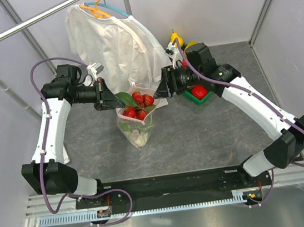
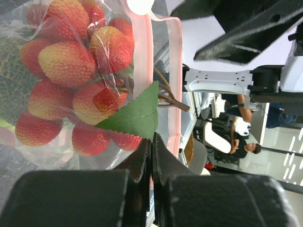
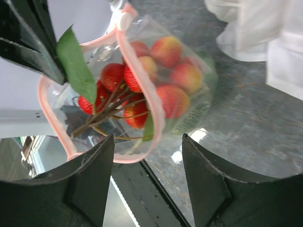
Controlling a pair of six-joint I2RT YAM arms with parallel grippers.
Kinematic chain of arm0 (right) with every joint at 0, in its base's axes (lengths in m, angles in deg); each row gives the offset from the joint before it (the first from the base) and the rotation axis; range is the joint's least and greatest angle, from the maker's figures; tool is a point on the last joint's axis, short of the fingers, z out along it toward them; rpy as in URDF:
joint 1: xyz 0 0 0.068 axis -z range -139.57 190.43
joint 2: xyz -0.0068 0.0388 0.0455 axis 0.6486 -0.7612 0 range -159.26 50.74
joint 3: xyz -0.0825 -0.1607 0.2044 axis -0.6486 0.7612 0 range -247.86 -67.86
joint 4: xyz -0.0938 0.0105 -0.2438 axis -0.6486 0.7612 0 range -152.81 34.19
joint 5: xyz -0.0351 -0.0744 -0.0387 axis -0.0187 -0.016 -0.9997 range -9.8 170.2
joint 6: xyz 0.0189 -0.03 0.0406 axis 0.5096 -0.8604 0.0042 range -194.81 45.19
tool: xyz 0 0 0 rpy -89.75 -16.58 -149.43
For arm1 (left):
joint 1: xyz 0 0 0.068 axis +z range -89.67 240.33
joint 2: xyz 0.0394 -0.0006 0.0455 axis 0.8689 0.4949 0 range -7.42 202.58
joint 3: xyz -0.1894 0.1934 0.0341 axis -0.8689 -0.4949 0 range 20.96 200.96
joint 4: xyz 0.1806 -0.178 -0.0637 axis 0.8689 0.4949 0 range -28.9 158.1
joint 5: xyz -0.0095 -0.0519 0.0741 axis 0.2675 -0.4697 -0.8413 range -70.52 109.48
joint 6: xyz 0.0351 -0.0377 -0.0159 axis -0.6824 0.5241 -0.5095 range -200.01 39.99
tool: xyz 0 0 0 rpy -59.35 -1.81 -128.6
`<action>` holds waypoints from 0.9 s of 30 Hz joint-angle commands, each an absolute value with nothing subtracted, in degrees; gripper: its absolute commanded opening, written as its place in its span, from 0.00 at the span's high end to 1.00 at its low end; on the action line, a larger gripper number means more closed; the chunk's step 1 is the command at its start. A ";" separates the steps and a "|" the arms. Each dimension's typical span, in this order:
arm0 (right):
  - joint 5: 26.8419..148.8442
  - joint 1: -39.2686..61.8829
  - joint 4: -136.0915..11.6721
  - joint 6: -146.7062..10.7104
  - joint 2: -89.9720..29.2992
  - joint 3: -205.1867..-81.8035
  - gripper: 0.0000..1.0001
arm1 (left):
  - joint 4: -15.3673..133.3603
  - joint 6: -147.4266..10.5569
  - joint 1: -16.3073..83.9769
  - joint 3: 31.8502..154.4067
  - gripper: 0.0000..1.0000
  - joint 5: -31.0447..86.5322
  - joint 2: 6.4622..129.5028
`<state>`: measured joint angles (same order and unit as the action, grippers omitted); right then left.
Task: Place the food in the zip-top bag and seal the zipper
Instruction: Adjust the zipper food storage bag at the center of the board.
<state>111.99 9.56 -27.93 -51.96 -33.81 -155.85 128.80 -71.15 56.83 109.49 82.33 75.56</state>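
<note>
The zip-top bag (image 1: 136, 128) stands upright mid-table with its mouth open. The red lychee bunch (image 1: 138, 105) sits at the top, with a green leaf (image 2: 135, 116) sticking out. Netted melon (image 2: 10, 80) and pale green lettuce (image 1: 138, 139) lie lower in the bag. My left gripper (image 1: 112, 100) is shut on the bag's left edge, pinching the pink zipper (image 2: 143, 71) by its strip. My right gripper (image 1: 160, 90) is open just beside the bag's right rim; the zipper loop (image 3: 138, 80) hangs between and above its fingers (image 3: 94, 175). The white tab (image 3: 124, 20) sits at the far end.
A white shirt (image 1: 110, 40) hangs on a hanger from the rail behind the bag. A green tray (image 1: 190, 99) holding a red fruit (image 1: 198, 91) stands under the right arm. A yellow item (image 1: 175, 36) lies at the back right.
</note>
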 commanded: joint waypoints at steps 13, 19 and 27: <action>116.32 6.33 -32.31 -48.27 -33.99 -153.99 1.00 | 132.90 -76.67 54.97 109.37 0.82 71.00 70.54; 119.49 6.25 -35.64 -45.64 -29.94 -152.76 1.00 | 137.74 -79.84 54.89 112.80 0.60 67.21 68.78; 120.72 5.98 -35.82 -44.84 -29.76 -152.24 1.00 | 140.73 -81.77 54.89 114.65 0.66 67.65 67.55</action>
<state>118.22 6.15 -32.17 -46.02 -31.47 -152.20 137.48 -78.17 54.95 112.44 67.78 68.96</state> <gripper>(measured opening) 0.010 0.438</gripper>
